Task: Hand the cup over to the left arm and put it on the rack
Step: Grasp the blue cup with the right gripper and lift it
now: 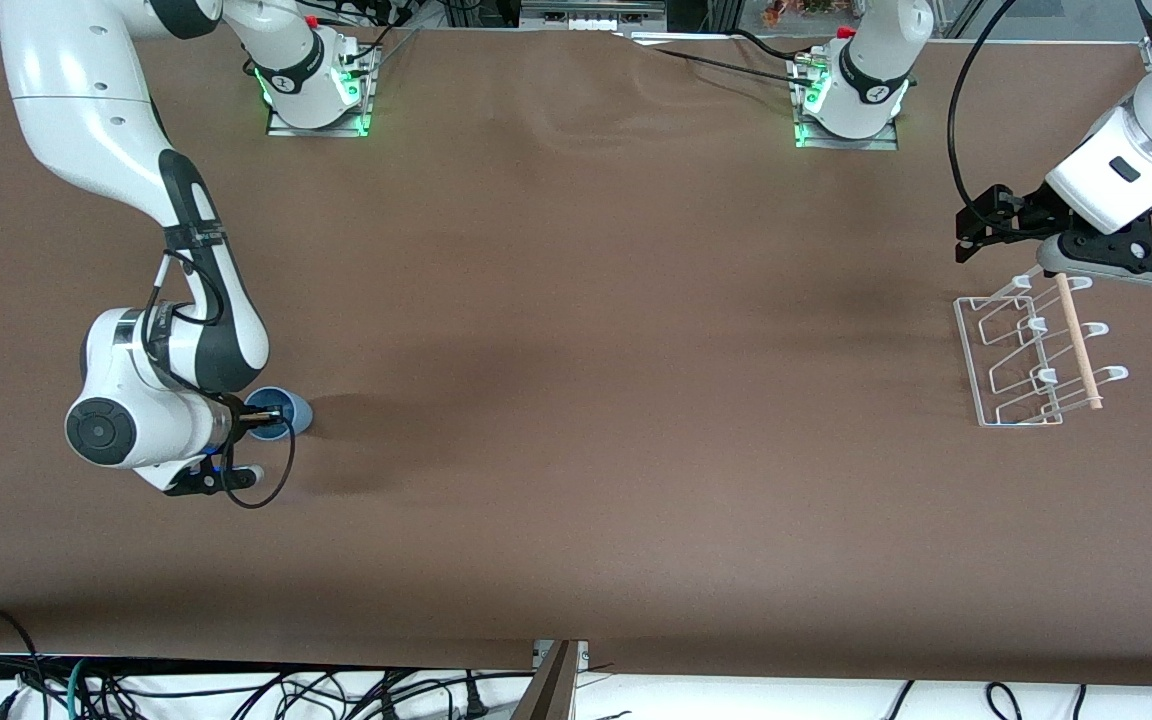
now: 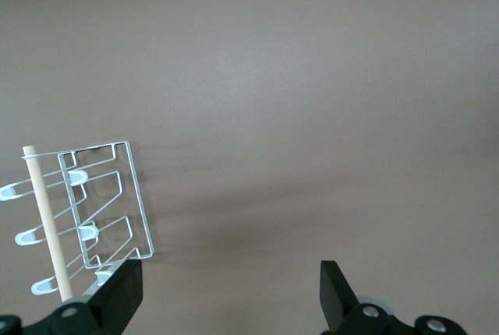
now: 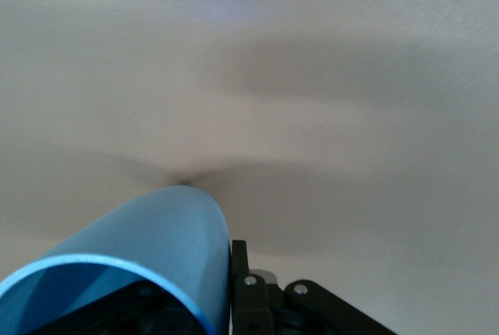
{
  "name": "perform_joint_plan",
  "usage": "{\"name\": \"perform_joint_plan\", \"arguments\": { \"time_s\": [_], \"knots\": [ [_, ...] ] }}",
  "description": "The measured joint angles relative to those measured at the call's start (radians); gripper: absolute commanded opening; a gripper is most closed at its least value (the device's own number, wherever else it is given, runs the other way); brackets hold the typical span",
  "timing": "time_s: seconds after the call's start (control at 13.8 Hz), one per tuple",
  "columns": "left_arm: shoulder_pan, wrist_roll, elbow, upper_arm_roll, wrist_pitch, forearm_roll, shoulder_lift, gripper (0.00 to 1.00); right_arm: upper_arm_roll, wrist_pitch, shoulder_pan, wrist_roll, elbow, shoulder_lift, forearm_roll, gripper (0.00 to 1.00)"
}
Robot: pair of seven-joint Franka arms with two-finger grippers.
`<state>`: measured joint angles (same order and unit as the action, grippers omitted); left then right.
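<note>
I judge this as the very start of the job: the cup [image 1: 281, 410] sits at the right arm's end of the table [image 1: 576, 400], and the handover and the placing on the rack [image 1: 1031, 355] are both still to do. From what I can see, the first step, the pickup, is in hand. My right gripper [image 1: 261, 415] is down at the cup with its fingers pressed together on the rim, one finger inside and one outside the wall as the right wrist view shows it. I cannot tell whether the cup has left the table yet. My left gripper [image 2: 230, 296] waits above the table just beside the rack, at the left arm's end, with its fingers spread wide and nothing between them. The rack stands empty, its wooden rod [image 1: 1076, 340] lying across the prongs. What remains is lifting the cup, carrying it toward the middle, passing it to the left gripper, and setting it on the rack.
</note>
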<state>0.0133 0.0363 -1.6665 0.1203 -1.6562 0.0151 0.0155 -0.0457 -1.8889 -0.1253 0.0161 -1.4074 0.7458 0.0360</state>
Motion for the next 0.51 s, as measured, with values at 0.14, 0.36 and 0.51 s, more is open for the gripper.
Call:
{"name": "perform_joint_plan", "arguments": {
  "time_s": [0.14,0.36,0.51],
  "knots": [
    [0.000,0.000,0.000,0.000,0.000,0.000,0.000,1.00,0.039,0.022,-0.014,0.112,0.004,-0.031,0.095,0.00],
    [0.000,0.000,0.000,0.000,0.000,0.000,0.000,1.00,0.130,0.027,-0.027,0.293,0.024,-0.062,0.295,0.00],
    [0.000,0.000,0.000,0.000,0.000,0.000,-0.001,1.00,0.187,0.030,-0.031,0.392,0.051,-0.069,0.499,0.00]
  ]
}}
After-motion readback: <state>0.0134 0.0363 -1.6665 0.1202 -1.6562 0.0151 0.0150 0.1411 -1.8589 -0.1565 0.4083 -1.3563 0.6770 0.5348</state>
